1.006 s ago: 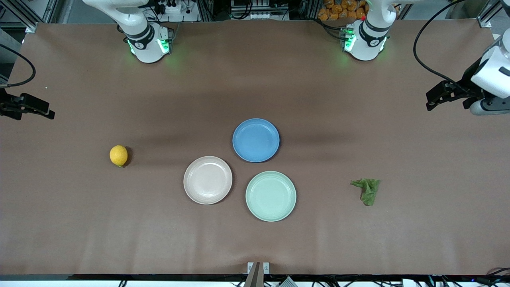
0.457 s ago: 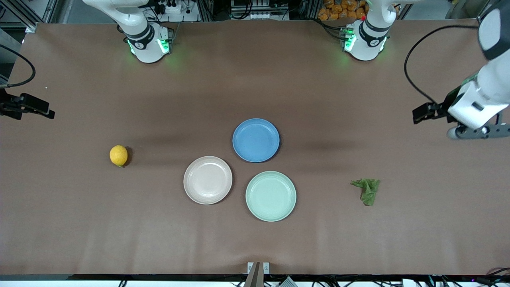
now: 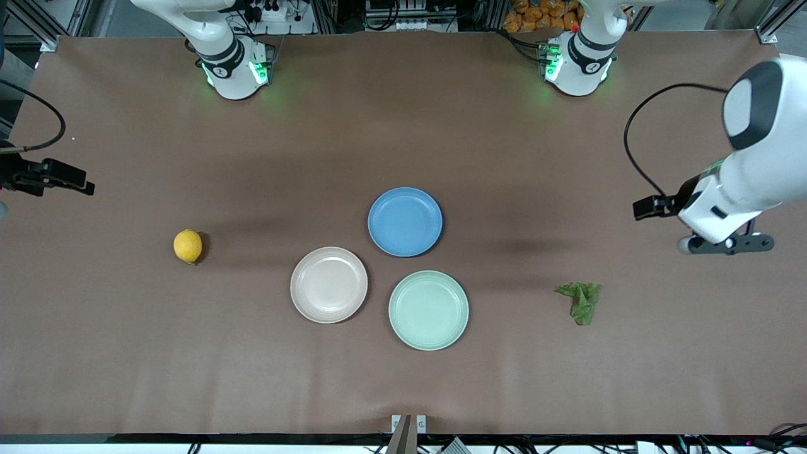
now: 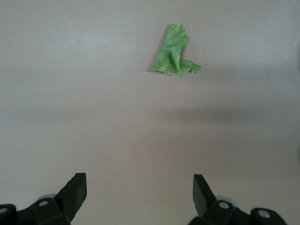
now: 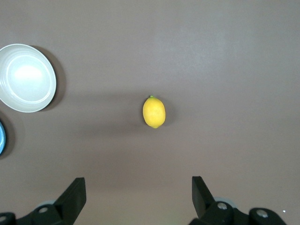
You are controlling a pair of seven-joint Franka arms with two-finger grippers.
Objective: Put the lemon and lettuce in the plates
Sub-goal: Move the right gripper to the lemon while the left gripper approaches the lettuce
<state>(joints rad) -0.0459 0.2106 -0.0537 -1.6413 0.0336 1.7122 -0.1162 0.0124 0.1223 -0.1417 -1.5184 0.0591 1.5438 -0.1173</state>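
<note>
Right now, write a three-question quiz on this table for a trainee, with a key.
1. True or false: the lemon lies on the beige-pink plate.
2. Which plate is farthest from the front camera? A blue plate B mint green plate
3. The open left gripper has what ahead of it?

Key: 1 false, it is on the table. 2 A. 3 The lettuce.

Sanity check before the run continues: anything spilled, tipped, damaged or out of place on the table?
Nothing stands out. The lemon and lettuce lie loose on the table; the beige-pink plate, mint plate and blue plate sit flat, empty.
</note>
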